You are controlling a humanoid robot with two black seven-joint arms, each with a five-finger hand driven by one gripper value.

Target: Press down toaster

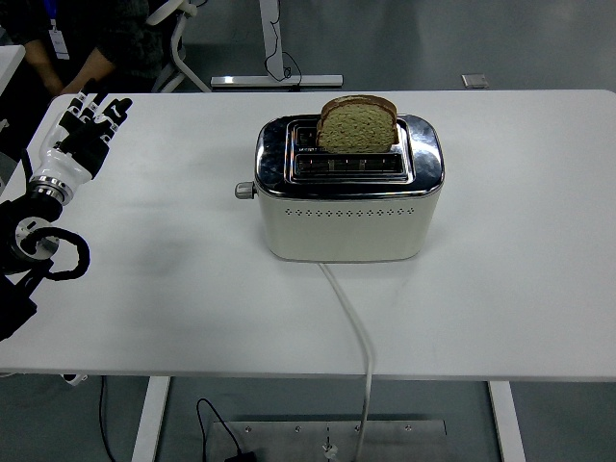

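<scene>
Toaster (348, 192) stands on the white table (520, 289) slightly toward the far edge and close to midway between the left and right edges, its long side square to the near edge. The body is cream below and polished metal on top, with two slots running left to right. A slice of bread (357, 124) sits upright in the far slot and projects well above the top plate, which indicates the carriage is up and the pressing step is not yet done. The near slot appears empty.

The lever knob (244, 191) protrudes from the toaster's left end face, high on that face. That placement puts the control on the side nearest the working arm, so the approach can be made without reaching across the bread or the appliance.

A white power cord (352, 327) leaves the base at the near side and runs over the near edge of the table toward the floor. It lies clear of the route between hand and lever.

The left hand (89, 130) is near the far left corner of the table, well apart from the toaster, fingers extended and loosely spread, grasping nothing. The palm orientation is not clear from this view. The right arm does not appear.

A person's arm (91, 67) shows beyond the far left corner, off the table.

Assessment: task at its opening stage; the hand must travel right to the knob and bear downward.
</scene>
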